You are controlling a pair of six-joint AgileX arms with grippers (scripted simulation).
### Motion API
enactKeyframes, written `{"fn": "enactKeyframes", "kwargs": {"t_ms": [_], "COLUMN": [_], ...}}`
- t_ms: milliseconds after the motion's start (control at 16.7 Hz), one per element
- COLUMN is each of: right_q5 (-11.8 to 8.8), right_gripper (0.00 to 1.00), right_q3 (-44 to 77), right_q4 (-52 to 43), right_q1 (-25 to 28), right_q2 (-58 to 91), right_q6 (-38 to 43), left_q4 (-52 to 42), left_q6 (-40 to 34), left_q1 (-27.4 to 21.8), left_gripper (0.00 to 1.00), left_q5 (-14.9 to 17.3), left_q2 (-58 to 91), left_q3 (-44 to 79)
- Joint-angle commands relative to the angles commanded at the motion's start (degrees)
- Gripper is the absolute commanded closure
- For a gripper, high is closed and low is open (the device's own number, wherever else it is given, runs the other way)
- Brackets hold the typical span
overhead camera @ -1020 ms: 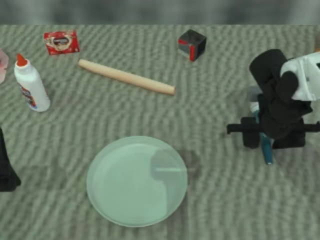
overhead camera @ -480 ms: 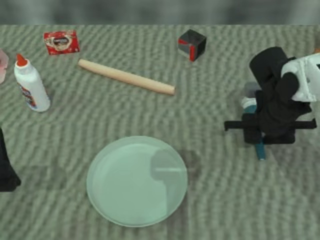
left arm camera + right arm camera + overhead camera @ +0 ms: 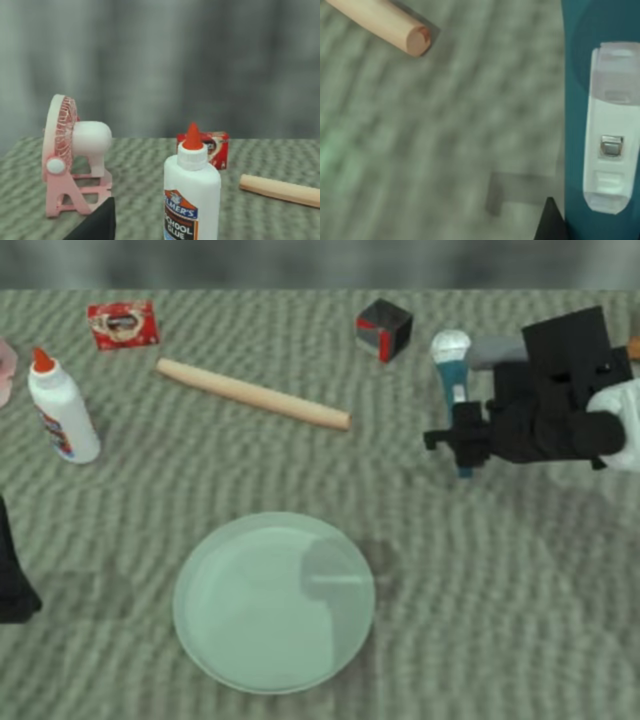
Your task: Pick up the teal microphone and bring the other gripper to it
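The teal microphone (image 3: 455, 375) hangs above the table at the right rear, white head pointing to the far side, its slim handle held in my right gripper (image 3: 465, 435), which is shut on it. Close up in the right wrist view, the teal handle (image 3: 575, 125) with its white mark (image 3: 612, 125) fills the frame edge, with one black fingertip (image 3: 551, 225) against it. My left gripper (image 3: 12, 580) stays parked at the table's left edge; a single black finger (image 3: 97, 225) shows in the left wrist view.
A tan rolling pin (image 3: 252, 393) lies at the rear centre. A glue bottle (image 3: 62, 408) and a pink fan (image 3: 70, 155) stand at the left, a red box (image 3: 122, 324) and a dark cube (image 3: 384, 329) at the back. A pale plate (image 3: 274, 602) sits at the front.
My right gripper has lifted the microphone off the table and swung it up and toward the rear left. The left arm has not moved.
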Motion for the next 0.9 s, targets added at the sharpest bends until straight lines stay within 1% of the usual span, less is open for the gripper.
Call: {"fn": "enactKeyframes", "kwargs": {"t_ms": [300,420,540,660,720,900], "right_q5": [-8.6,-11.6,-14.0,-15.6,-16.1,-16.3], "right_gripper": [1.00,1.00,1.00,1.00,1.00,1.00], "right_q3": [-7.8,-10.5,-12.6,-14.0,-14.4,-14.6], "right_q4": [27.4,36.2,42.7,46.8,48.0,48.6], "right_q1": [-0.3,-0.5,-0.6,-0.8,-0.8,-0.9], "right_q2": [-6.4,-9.2,-11.8,-13.9,-14.6,-14.9], "right_q6": [-5.8,-7.9,-9.7,-10.9,-11.3,-11.5], "left_q4": [0.0,0.0,0.0,0.0,0.0,0.0], "left_q6": [0.0,0.0,0.0,0.0,0.0,0.0], "left_q1": [0.0,0.0,0.0,0.0,0.0,0.0], "left_gripper": [0.00,0.00,0.00,0.00,0.00,0.00], "left_q5": [0.0,0.0,0.0,0.0,0.0,0.0], "left_q2": [0.0,0.0,0.0,0.0,0.0,0.0], "left_q3": [0.0,0.0,0.0,0.0,0.0,0.0]}}
